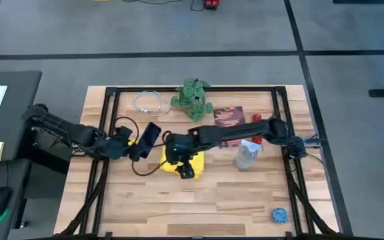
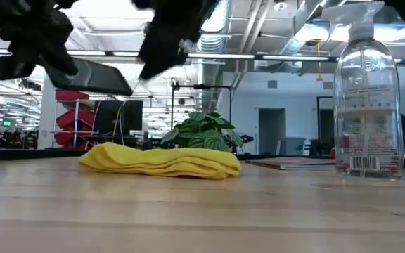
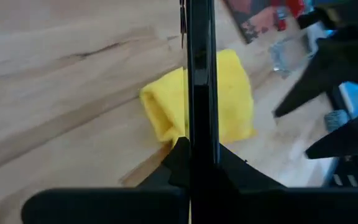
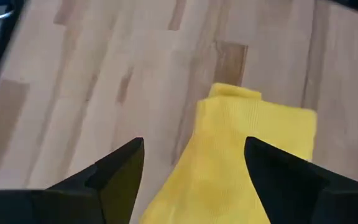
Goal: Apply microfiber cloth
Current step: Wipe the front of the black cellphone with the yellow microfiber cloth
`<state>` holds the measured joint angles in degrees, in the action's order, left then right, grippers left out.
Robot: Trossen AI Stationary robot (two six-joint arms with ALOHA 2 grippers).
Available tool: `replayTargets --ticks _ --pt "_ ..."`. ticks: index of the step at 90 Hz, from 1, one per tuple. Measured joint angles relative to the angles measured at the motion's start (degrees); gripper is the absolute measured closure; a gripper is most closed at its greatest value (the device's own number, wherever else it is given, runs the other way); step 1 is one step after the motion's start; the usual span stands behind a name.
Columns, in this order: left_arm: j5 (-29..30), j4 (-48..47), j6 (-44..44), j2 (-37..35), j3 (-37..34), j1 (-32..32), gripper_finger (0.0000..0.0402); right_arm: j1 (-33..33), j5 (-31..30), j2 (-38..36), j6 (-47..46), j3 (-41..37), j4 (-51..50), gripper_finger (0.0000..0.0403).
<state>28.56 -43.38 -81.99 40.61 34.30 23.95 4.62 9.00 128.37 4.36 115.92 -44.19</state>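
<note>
Phone (image 1: 151,135) is being gripped edge-on by the left hand (image 1: 139,148); right hand (image 4: 194,163) is being held released, apparently just above the microfiber cloth (image 1: 179,162) on the table (image 1: 245,200).

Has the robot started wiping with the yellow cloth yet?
Not yet. Done: the left gripper has the black phone lifted off the table. In hand: the right gripper hovers open above the microfiber cloth, which lies folded on the table, not gripped. Left: grabbing the cloth and wiping with it.
</note>
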Motion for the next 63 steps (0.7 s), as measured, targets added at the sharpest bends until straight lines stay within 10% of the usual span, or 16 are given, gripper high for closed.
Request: replayTargets --ticks 36,63 --pt "-0.95 -1.00 -1.01 -0.16 0.00 0.52 0.0395 -1.33 -1.03 12.30 -3.95 0.23 4.09 0.0147" --pt "-2.67 -0.97 -0.84 -0.16 0.00 0.52 0.0395 -0.72 -4.28 13.30 -10.26 0.37 0.38 0.0376"
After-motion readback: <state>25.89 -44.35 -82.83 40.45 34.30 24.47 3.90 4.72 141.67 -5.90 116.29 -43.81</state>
